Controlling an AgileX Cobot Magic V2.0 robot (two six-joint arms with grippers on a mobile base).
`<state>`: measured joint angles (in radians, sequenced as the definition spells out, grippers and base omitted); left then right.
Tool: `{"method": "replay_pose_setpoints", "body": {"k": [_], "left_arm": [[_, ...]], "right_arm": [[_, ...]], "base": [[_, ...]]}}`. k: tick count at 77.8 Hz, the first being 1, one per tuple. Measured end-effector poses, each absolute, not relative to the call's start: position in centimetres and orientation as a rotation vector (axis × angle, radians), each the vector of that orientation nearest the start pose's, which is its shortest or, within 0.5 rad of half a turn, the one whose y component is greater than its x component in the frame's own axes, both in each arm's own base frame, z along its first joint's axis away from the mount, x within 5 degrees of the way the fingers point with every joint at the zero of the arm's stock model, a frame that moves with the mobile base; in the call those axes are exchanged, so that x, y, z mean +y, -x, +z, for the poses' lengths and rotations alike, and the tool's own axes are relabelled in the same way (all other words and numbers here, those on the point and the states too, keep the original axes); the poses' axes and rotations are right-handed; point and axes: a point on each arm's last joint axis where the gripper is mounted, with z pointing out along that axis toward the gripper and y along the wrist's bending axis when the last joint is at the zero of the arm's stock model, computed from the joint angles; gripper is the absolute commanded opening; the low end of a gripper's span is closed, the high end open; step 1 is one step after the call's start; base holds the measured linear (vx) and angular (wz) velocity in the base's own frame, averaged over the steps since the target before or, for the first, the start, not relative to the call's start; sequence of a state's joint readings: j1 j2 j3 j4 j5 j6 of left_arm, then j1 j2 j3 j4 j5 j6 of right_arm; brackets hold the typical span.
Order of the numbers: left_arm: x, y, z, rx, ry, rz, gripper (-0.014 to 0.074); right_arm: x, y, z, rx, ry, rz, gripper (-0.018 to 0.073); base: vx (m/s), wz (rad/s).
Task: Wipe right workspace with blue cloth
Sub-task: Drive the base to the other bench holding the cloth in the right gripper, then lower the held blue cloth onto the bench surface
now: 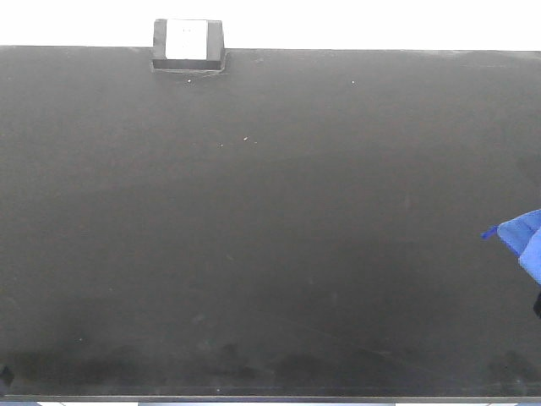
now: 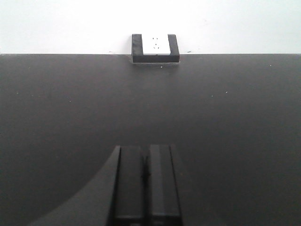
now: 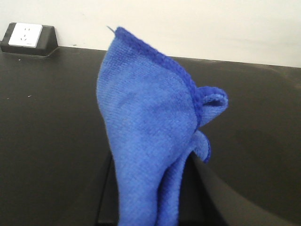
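We hold the cloth clenched in the right gripper at the far right edge of the bench, apparently lifted off it; the left gripper is closed on nothing. We judge that nearly all the wiping is left to do.

A small black block stands at the far edge of the black benchtop, at about 11 o'clock in the front view. The left wrist view has the block at 12 o'clock, and the right wrist view has the block at 10 o'clock. Its white face carries a few small dark slots, like a power outlet. Just behind it a plain white wall fills the 12 o'clock band. A tiny pale speck lies well apart from the block, toward its 5 o'clock
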<state>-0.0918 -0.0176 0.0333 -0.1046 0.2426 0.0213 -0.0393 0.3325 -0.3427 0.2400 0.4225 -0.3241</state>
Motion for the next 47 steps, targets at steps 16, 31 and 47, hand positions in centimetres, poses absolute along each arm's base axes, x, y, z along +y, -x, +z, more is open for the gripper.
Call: {"method": "replay_pose_setpoints", "body": {"k": [16, 31, 47], "left_arm": [[-0.7, -5.5, 18.1, 1.743, -0.029, -0.148, -0.0006], [-0.7, -5.5, 18.1, 1.743, -0.029, -0.148, -0.0006], [-0.7, -5.5, 18.1, 1.743, -0.029, -0.148, -0.0006]], "right_arm": [[0.5, -8.4, 26.9, 1.886, 0.116, -0.002, 0.0], [0.4, -12.2, 26.8, 2.068, 0.115, 0.016, 0.0], [0.1, -19.5, 25.8, 2.324, 0.115, 0.048, 0.0]], "base": [[0.0, 0.0], [0.0, 0.0], [0.0, 0.0]]}}
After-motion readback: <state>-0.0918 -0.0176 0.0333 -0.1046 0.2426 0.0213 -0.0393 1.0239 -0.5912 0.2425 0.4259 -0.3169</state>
